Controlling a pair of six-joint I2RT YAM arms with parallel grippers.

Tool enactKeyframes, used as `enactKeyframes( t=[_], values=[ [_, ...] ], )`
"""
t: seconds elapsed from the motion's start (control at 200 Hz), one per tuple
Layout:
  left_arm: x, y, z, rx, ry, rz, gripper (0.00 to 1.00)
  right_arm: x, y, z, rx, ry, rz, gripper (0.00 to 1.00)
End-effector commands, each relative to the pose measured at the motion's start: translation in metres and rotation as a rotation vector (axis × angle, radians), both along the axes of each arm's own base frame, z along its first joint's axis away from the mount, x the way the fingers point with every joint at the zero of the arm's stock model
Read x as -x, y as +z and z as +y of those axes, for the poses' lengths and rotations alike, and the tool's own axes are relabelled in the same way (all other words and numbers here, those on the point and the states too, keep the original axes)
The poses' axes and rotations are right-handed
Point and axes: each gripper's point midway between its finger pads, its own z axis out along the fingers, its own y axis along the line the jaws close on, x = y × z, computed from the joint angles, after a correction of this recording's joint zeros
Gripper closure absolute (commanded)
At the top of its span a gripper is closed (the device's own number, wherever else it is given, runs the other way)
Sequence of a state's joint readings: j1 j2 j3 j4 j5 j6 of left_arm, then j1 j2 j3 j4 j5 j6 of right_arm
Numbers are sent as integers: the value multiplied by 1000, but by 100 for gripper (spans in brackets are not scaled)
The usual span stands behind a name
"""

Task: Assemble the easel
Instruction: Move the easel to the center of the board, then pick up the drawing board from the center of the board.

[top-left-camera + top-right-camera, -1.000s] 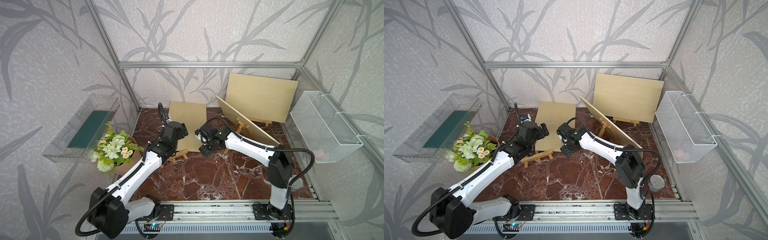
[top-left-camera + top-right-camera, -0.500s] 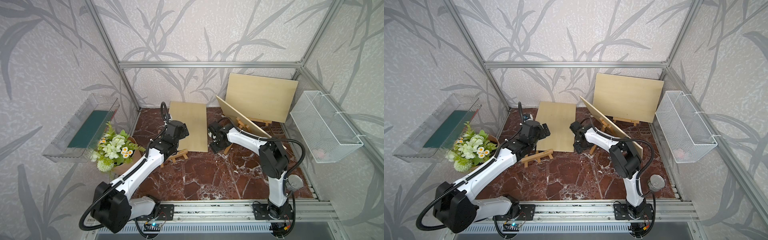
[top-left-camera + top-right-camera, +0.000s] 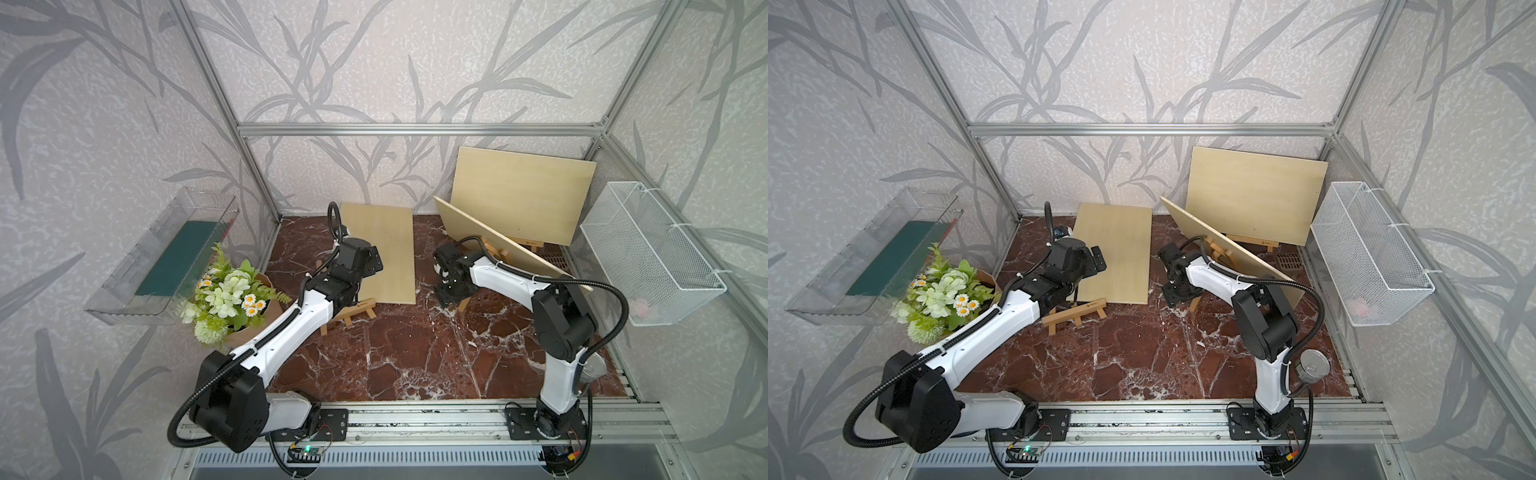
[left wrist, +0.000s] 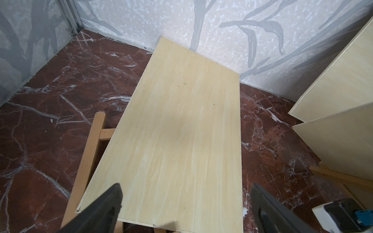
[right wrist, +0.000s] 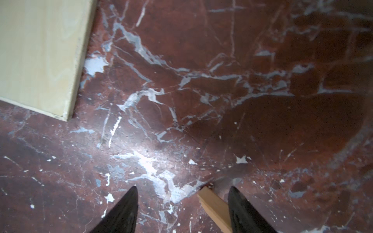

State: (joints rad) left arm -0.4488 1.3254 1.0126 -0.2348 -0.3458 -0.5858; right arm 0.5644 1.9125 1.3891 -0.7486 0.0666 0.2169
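A pale wooden board (image 3: 384,249) (image 3: 1117,253) lies tilted on a small wooden easel (image 3: 358,312) (image 3: 1076,314) at the back left. My left gripper (image 3: 371,262) (image 4: 185,193) hovers open over the board's (image 4: 181,131) near end, holding nothing. My right gripper (image 3: 452,291) (image 3: 1179,294) (image 5: 183,188) points down at the floor, open. The end of a wooden easel leg (image 5: 214,205) lies between its fingers, close beside one. A second board (image 3: 513,247) leans on another easel (image 3: 494,250) behind the right arm.
A third board (image 3: 519,193) stands on an easel against the back wall. A flower pot (image 3: 232,295) sits left of the left arm. A white wire basket (image 3: 648,253) hangs on the right wall and a clear tray (image 3: 166,257) on the left. A metal tin (image 3: 1313,365) stands near the right arm's base.
My right gripper has drawn away to the right from the left board's edge and now points down at the easel leg. The left arm has hardly moved.
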Motion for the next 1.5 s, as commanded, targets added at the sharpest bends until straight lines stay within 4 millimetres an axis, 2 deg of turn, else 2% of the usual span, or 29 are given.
enactKeyframes(
  t=[0.0,0.3,0.42,0.49,0.595,0.695,0.785,0.85,0.925,1.02,1.16,1.325,1.494],
  values=[
    [-3,9,3,9,28,-9,1,1,4,-33,26,-105,2,30],
    [11,-7,25,-66,110,61,1,5,5,-69,23,-243,10,30],
    [16,-13,34,-78,137,92,1,8,8,-73,1,-284,16,29],
    [17,-18,40,-79,150,115,1,8,14,-67,-30,-279,11,29],
    [18,-28,53,-65,179,158,1,9,30,-46,-51,-194,-40,29],
    [17,-40,66,-13,191,199,1,13,46,-16,-27,-52,-119,29],
    [10,-54,74,46,178,255,1,21,56,20,-59,62,-153,29],
    [0,-63,77,99,137,294,1,26,63,50,-110,135,-169,28],
    [-17,-74,74,148,63,345,1,28,59,79,-152,188,-146,28],
    [-42,-86,77,180,21,409,1,20,47,97,-173,167,-106,28],
    [-84,-94,86,116,-24,430,1,8,27,110,-153,187,-62,28],
    [-136,-99,85,65,-80,358,1,-4,2,113,-109,187,-18,29],
    [-163,-124,87,49,-91,384,1,1,-19,103,-80,185,50,29]
  ],
)
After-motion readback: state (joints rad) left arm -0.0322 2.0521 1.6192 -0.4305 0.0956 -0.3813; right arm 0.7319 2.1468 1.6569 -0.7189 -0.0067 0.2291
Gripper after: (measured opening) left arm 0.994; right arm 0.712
